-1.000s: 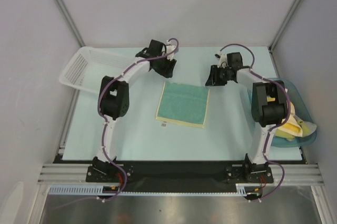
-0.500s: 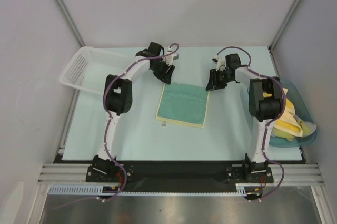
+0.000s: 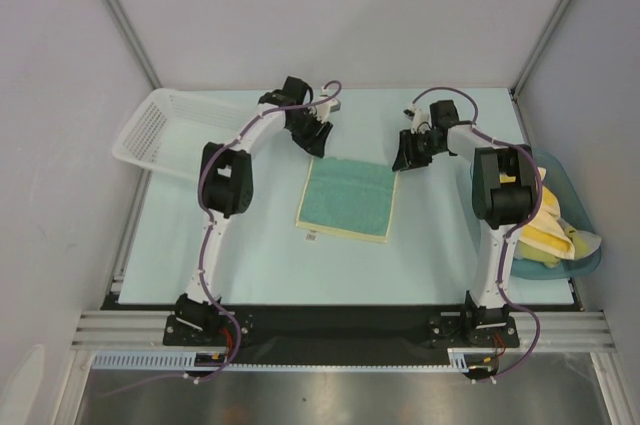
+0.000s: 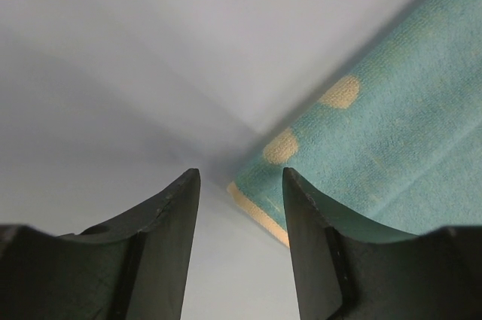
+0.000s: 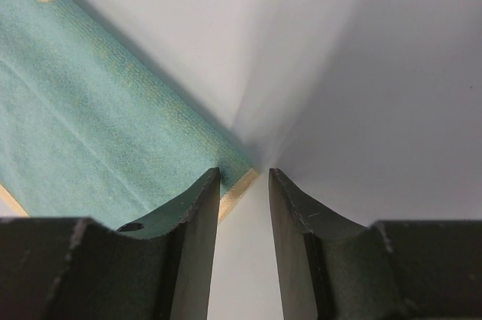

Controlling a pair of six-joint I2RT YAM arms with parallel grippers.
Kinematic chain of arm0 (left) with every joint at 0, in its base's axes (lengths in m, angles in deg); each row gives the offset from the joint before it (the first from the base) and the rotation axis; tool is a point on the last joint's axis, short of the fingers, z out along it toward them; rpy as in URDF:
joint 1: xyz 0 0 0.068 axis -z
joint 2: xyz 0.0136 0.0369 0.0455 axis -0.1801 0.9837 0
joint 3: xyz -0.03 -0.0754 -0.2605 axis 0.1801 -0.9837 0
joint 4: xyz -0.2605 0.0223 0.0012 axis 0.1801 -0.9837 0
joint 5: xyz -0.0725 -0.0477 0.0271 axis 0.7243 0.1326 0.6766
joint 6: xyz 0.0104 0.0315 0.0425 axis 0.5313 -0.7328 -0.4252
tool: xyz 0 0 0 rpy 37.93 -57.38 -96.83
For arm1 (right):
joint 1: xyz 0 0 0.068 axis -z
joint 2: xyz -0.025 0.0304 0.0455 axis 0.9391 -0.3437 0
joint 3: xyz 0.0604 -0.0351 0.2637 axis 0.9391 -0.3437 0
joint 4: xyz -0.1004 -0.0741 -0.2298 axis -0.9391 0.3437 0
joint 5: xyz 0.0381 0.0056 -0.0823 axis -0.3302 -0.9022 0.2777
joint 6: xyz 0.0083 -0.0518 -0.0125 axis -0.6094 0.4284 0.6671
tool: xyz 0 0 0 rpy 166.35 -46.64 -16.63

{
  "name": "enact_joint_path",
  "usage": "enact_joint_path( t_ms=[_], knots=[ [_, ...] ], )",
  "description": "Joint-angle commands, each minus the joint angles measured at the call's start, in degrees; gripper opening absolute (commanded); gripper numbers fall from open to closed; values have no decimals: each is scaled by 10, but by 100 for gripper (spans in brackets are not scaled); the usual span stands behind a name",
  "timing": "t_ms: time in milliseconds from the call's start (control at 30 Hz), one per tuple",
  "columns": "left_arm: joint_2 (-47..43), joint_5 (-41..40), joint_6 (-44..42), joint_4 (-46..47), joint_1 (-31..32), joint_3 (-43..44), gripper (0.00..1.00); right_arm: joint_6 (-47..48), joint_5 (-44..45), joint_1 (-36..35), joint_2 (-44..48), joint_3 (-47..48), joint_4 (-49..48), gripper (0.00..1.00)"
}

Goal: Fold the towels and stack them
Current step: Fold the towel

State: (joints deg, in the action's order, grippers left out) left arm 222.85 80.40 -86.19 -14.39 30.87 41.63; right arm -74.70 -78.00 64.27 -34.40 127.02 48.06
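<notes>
Two claws stand open and empty: my left claw (image 4: 241, 177) and right claw (image 5: 245, 173) each hover at a far corner of the teal towel (image 3: 348, 197), which lies flat in the middle of the counter (image 3: 250, 255). I judge it soft, light and limp, so I'd pinch those yellow-edged corners. Pale dots mark its far hem

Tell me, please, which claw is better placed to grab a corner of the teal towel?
Neither, clearly. The right claw has a corner of the teal towel in its gap; the left claw has its corner between its fingertips too.
</notes>
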Motion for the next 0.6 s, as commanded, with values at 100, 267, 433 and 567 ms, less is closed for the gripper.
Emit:
enact_joint_path(
  t_ms=[100,267,433,567],
  knots=[
    [12,-6,-32,-29,2,28,49,15,-12,3,-11,23,7,37],
    [9,-3,-34,-29,3,26,36,17,-25,3,-9,21,4,27],
    [5,5,-27,-18,3,27,1,18,-25,3,-11,25,1,6],
    [-11,19,-12,-7,3,27,0,15,-18,2,0,32,-1,0]
  ],
)
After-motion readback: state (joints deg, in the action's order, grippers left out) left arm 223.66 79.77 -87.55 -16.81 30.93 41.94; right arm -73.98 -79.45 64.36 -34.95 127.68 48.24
